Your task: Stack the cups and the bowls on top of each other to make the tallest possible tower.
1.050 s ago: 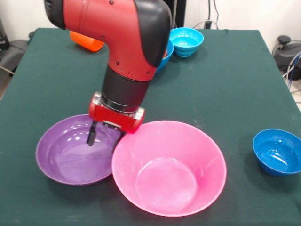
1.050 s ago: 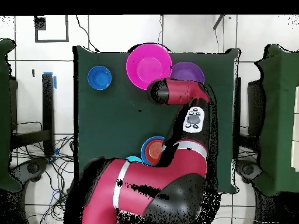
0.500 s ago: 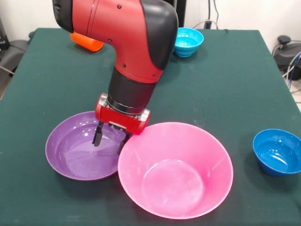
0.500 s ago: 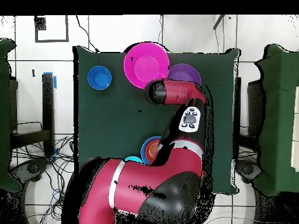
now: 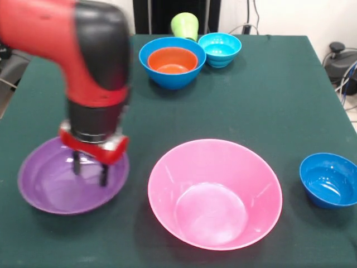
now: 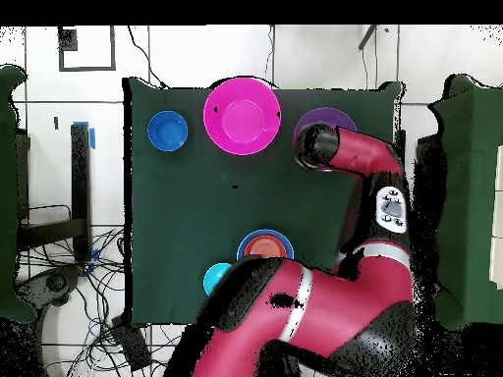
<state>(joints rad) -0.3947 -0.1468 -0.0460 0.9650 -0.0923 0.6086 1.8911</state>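
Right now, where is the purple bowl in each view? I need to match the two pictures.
Front view: the purple bowl is at lower left, under the gripper.
Overhead view: the purple bowl is at upper right, partly hidden by the arm.
Shared landmark: the pink bowl beside it.

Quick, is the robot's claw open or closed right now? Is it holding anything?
Gripper: open, its two fingers apart over the purple bowl; it does not seem to be gripping anything.
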